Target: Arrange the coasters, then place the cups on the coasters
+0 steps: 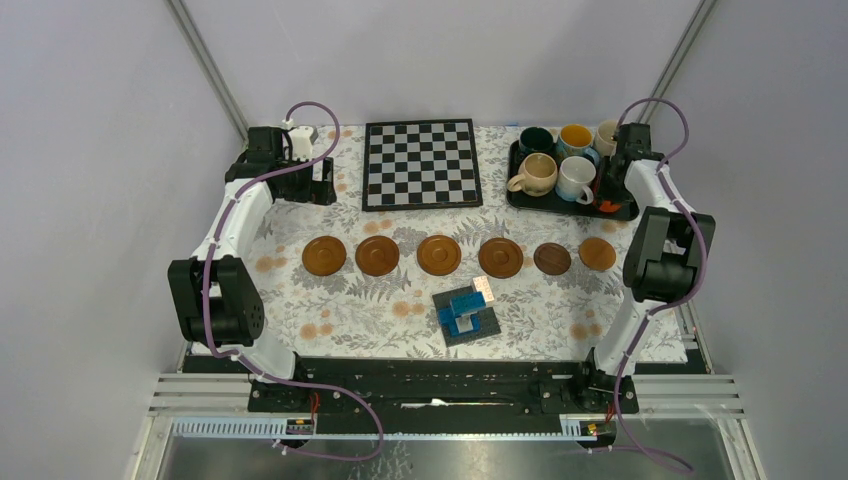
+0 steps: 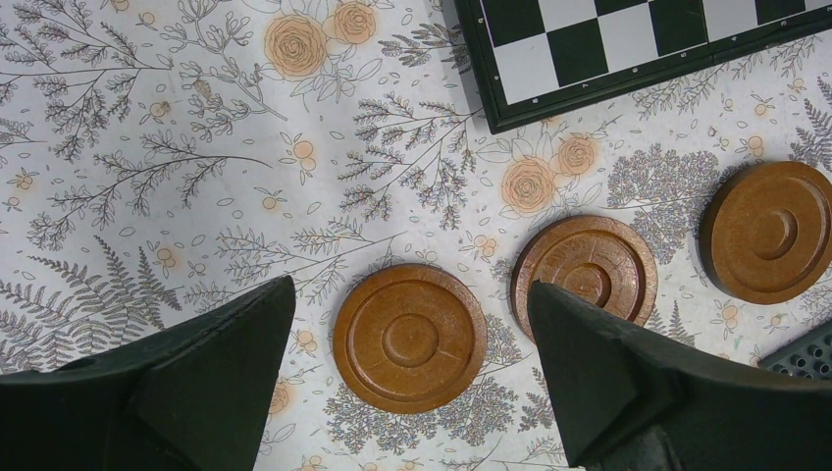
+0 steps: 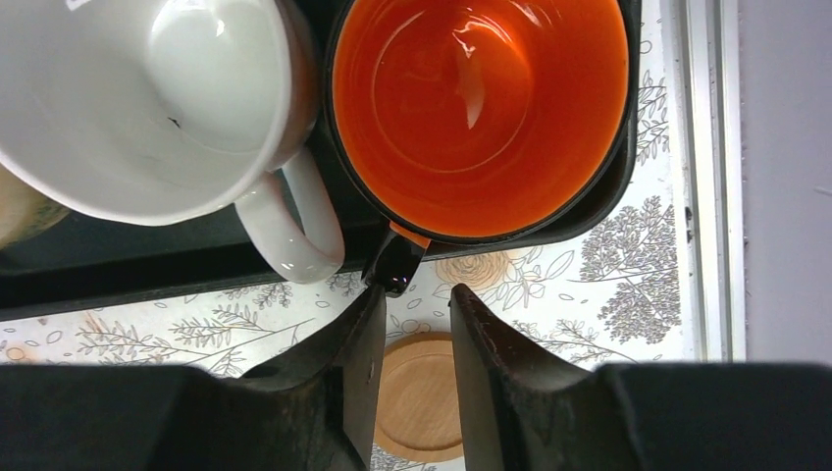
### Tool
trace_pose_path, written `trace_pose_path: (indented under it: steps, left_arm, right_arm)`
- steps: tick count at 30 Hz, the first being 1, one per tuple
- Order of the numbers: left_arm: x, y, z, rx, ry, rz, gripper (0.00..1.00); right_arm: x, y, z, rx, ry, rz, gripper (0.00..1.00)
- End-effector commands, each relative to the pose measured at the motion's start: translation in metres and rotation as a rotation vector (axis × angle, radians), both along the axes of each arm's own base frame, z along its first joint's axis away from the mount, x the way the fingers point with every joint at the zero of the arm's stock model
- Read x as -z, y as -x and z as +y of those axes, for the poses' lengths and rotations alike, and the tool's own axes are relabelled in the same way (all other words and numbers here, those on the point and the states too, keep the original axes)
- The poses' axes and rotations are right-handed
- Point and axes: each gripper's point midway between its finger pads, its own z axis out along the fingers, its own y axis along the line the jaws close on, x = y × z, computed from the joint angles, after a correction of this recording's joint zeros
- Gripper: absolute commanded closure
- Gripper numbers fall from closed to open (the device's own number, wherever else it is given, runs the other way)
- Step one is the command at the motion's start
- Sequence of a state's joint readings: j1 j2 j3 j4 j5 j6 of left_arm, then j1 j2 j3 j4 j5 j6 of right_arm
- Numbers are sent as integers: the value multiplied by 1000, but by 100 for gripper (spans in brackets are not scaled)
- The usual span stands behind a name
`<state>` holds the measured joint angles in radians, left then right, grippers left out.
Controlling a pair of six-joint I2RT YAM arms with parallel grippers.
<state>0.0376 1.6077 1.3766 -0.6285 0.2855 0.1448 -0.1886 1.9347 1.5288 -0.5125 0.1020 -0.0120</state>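
1. Table (image 1: 300, 300), floral cloth. All items below are carried on it.
2. Chessboard (image 1: 421, 163), laid flat at 12 o'clock. Not needed for the task.
3. Black tray (image 1: 545, 204), at 2 o'clock. The cups are stored in it.
4. Left pincer (image 2: 412, 287), held spread wide above the 9 o'clock end of the coaster row, with nothing between its fingers.
5. Right pincer (image 3: 418, 292), lowered over the tray's near rim, its fingers drawn to a narrow slit. Whether the handle is pinched cannot be told.
6. Blue brick model (image 1: 466, 315), at 6 o'clock. To be avoided.
7. Orange mug (image 3: 481, 108), seated in the tray's corner. This is judged to be the cup in hand.
8. White mug (image 3: 167, 98), touching or just beside the orange mug at its 9 o'clock.
9. Coasters (image 1: 439, 255), six in all, set in a row from 9 to 3 o'clock across the centre. All are bare, so the arranging is judged done.
10. Light coaster (image 3: 422, 392), at 6 o'clock of the orange mug. It is the nearest seat for that mug.
11. Mug handle (image 3: 397, 263), dark, pointing to 6 o'clock at the fingertips.

Handling note: the handle should be centred between the fingers before full closure. The mug should then be raised straight up so that the tray rim and the white mug's handle are cleared. It should be kept level and set down centred on the light coaster.
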Motion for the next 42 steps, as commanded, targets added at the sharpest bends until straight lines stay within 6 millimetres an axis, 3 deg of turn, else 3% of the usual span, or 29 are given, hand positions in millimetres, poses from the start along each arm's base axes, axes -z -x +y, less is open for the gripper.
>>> trace_pose_path:
  steps: [1, 5, 8, 14, 17, 19, 28, 34, 42]
  left_arm:
    - [-9, -10, -1, -5, 3, -39, 1]
    - [-8, -9, -1, -3, 2, -38, 1]
    - [-7, -8, 0, -4, 3, -35, 1]
    - [-3, -6, -3, -6, 21, -19, 1]
    - [-2, -6, -3, -6, 20, -17, 1]
    - [-2, -6, -2, -8, 16, -19, 1]
    - [-1, -6, 1, -13, -3, -11, 1]
    - [2, -4, 2, -13, -8, -2, 1]
    - [5, -5, 2, -13, -6, 6, 1]
  right_arm:
    - [-13, 3, -14, -24, 29, -9, 63]
    - [-14, 9, -26, -30, 40, 5, 62]
    - [-17, 9, -22, -71, 29, 4, 59]
    - [-23, 9, -2, -123, -70, -6, 43]
    - [-21, 5, 0, -117, -87, -16, 33]
    - [-15, 3, -1, -103, -89, -14, 32]
    - [3, -23, -13, -69, -47, -91, 40]
    - [8, -20, -22, -84, 10, -69, 54]
    - [18, -20, -24, -99, 10, -41, 51]
